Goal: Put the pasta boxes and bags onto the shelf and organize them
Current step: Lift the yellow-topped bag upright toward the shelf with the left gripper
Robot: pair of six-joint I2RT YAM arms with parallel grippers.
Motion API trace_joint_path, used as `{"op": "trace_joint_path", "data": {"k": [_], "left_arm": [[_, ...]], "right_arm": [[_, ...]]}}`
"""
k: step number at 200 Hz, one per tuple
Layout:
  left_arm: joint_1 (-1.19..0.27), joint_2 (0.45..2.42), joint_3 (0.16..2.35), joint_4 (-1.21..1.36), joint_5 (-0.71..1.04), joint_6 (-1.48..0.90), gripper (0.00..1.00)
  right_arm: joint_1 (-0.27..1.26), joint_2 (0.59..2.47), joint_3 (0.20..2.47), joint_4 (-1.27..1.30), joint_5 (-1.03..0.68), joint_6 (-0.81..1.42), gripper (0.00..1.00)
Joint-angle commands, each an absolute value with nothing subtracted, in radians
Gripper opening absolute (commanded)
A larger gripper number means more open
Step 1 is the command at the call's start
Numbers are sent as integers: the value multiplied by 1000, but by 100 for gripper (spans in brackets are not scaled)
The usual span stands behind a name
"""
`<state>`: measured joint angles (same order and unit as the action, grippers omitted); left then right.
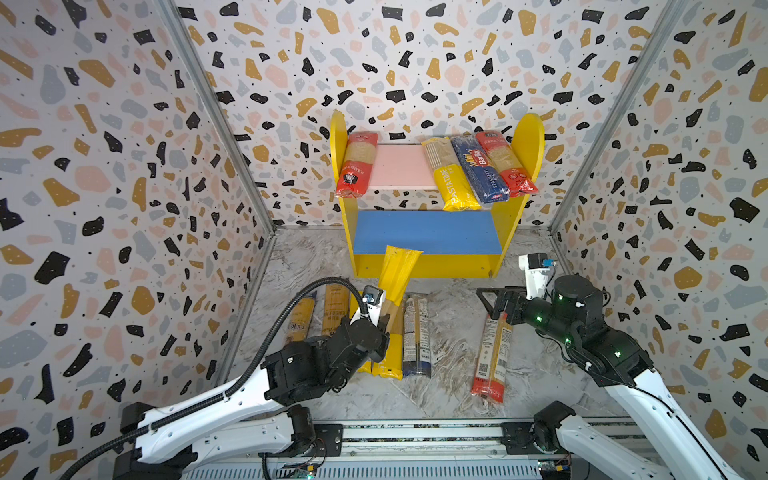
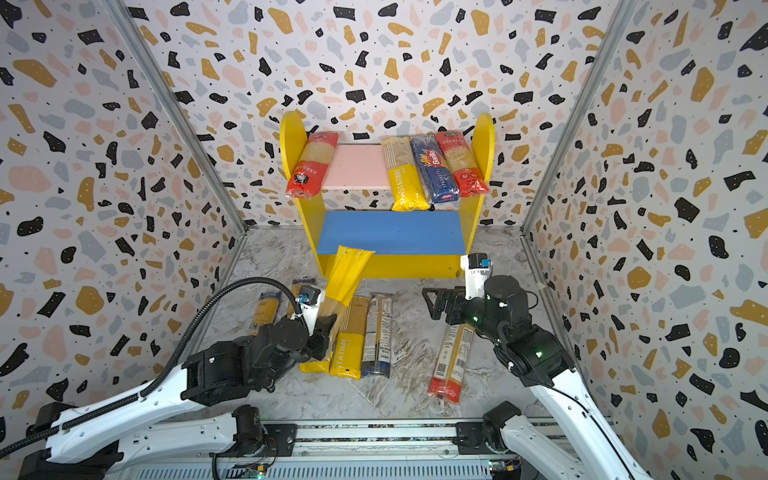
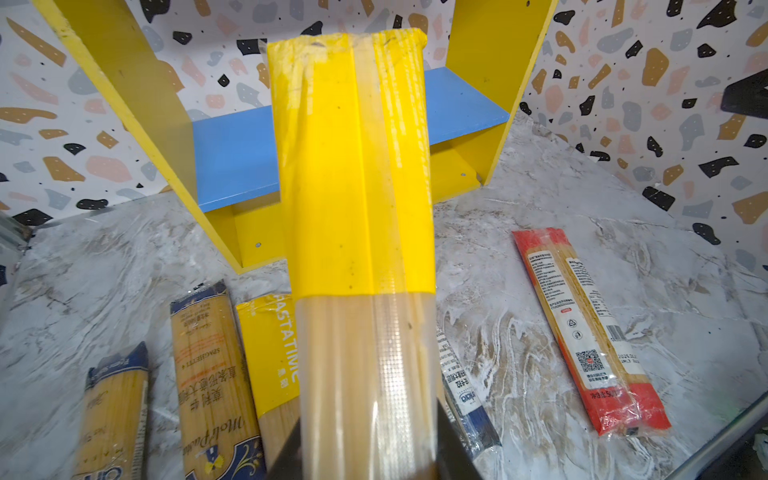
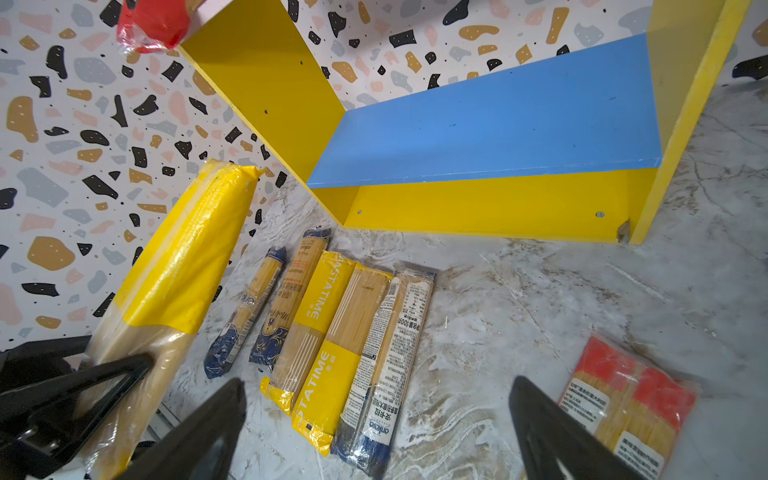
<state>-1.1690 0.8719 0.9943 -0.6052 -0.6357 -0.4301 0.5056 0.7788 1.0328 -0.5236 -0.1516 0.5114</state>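
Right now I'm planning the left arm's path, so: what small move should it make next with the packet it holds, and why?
Probably push forward and a little up. The left tool is shut on the yellow packet, which tilts toward the shelf with its far end near the bare blue board, so a short advance should land it there.

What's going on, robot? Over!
Left hand shut on yellow spaghetti packet, lifted, top end tipped toward the shelf. Right hand open, empty. Blue lower board bare, nothing blocking it. Over.
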Motion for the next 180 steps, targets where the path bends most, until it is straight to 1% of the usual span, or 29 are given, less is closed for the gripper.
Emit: {"op": "trace_joint_path", "data": {"k": [1, 56, 86, 130, 180], "left_arm": [[-1170, 833, 1088, -509, -710, -403, 0], [-1170, 831, 1202, -505, -719, -346, 0], [-1170, 864, 1278, -499, -726, -306, 0], [-1172, 983, 1428, -470, -775, -201, 0], [-1159, 1168, 1649, -405, -867, -30, 0]], "right_arm": [[503, 777, 1081, -511, -171, 500, 99], [503, 789, 1094, -473, -197, 494, 99], [504, 790, 1088, -460, -204, 490, 99], [505, 798, 1084, -439, -214, 486, 99], [505, 811, 1097, -418, -221, 471, 99]]}}
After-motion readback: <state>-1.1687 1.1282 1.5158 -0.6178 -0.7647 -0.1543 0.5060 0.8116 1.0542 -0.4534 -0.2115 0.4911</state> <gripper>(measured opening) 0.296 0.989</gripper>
